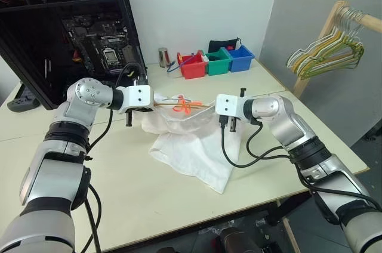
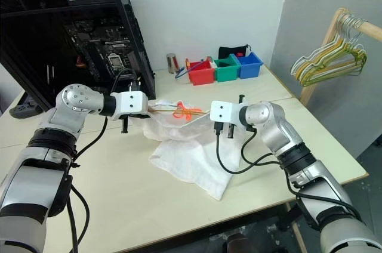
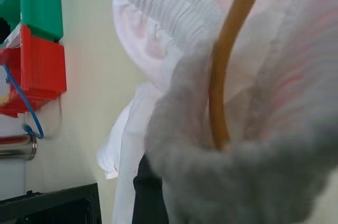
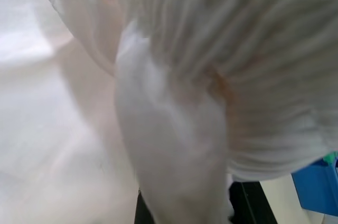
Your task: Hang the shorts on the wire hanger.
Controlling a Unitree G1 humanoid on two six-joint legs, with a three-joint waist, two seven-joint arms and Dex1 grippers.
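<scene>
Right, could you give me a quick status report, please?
Left gripper and right gripper shut on the shorts. Wire hanger lies inside the waistband. Nothing in the way.

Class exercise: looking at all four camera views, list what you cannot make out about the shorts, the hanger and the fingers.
- Wire hanger: hook and full outline buried in the shorts, head views.
- Left gripper fingers: fabric covers them, left wrist view.
- Right gripper fingers: fabric covers them, right wrist view.

even, bright room light is seen across the table (image 1: pixel 179 193); soft shadows are cast under the shorts (image 1: pixel 197 151). in both wrist views the near cloth is rendered blurred and out of focus.
</scene>
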